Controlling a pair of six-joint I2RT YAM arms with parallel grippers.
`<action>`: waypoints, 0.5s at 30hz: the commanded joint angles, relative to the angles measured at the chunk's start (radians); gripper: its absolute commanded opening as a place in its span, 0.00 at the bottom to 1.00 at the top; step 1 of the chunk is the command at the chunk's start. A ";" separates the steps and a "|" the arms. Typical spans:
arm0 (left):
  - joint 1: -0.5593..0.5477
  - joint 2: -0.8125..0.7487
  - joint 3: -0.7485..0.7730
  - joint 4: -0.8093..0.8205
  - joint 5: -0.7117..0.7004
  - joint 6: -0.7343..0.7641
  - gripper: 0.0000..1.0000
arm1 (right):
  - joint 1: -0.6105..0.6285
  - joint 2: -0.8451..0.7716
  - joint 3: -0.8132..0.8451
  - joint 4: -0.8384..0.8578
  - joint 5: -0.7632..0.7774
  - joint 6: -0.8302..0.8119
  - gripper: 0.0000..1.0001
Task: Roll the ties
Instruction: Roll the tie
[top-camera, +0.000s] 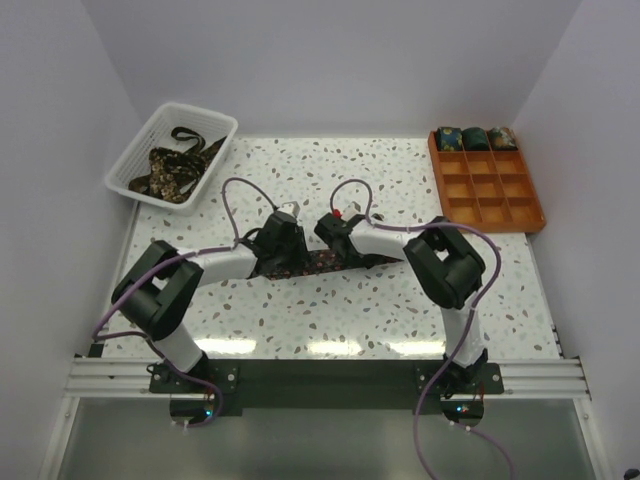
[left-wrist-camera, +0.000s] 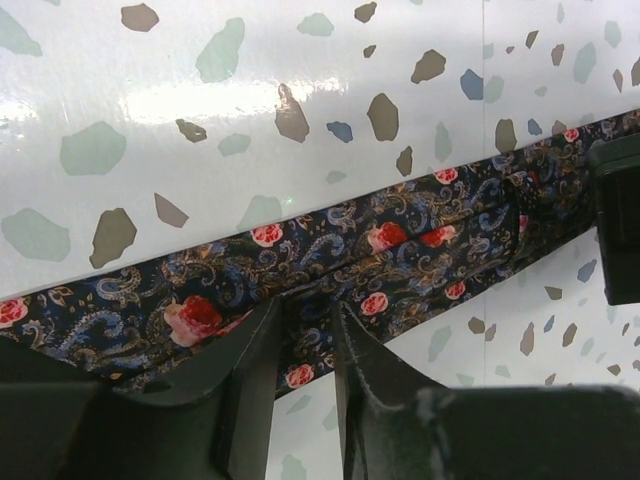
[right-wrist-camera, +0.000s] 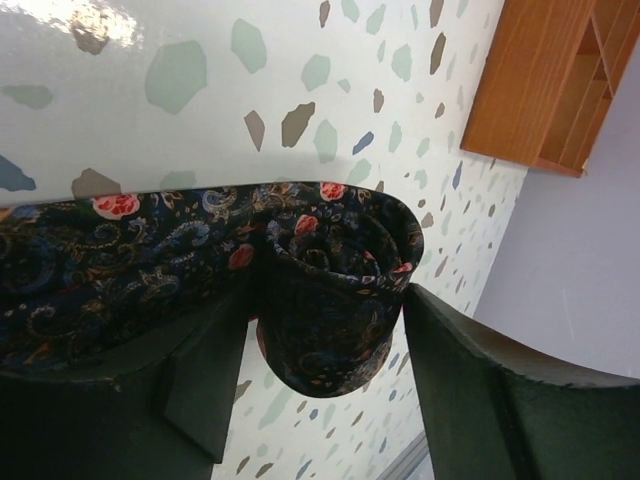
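Mid-roll: my right gripper (right-wrist-camera: 330, 298) clasps the started coil of the dark paisley-and-rose fabric necktie (top-camera: 322, 262), my left gripper (left-wrist-camera: 305, 320), narrowed, pins its flat stretch just beyond, so next I'd wind the coil toward that pinning hand.

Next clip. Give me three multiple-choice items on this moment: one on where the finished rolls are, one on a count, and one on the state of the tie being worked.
1. In which row of the orange tray do the finished rolls sit?
A. the row farthest from the arms
B. a middle row
C. the row nearest the arms

2. How many finished rolls are in it?
A. two
B. three
C. five

3. The tie end at the right end effector is:
A. lying flat
B. wound into a coil
C. tied in a knot

Answers:
1 A: the top view shows them along the tray's far edge.
2 B: three sit side by side there.
3 B: the right wrist view shows a spiral of fabric in its grip.
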 joint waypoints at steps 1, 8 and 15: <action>0.006 -0.003 -0.027 -0.088 -0.005 0.009 0.34 | -0.003 -0.086 -0.001 0.038 -0.067 -0.005 0.69; 0.006 -0.064 0.026 -0.100 0.006 -0.009 0.46 | -0.002 -0.241 0.016 0.084 -0.295 -0.034 0.84; -0.003 -0.084 0.080 -0.123 0.006 -0.008 0.48 | -0.069 -0.350 -0.012 0.079 -0.357 -0.031 0.85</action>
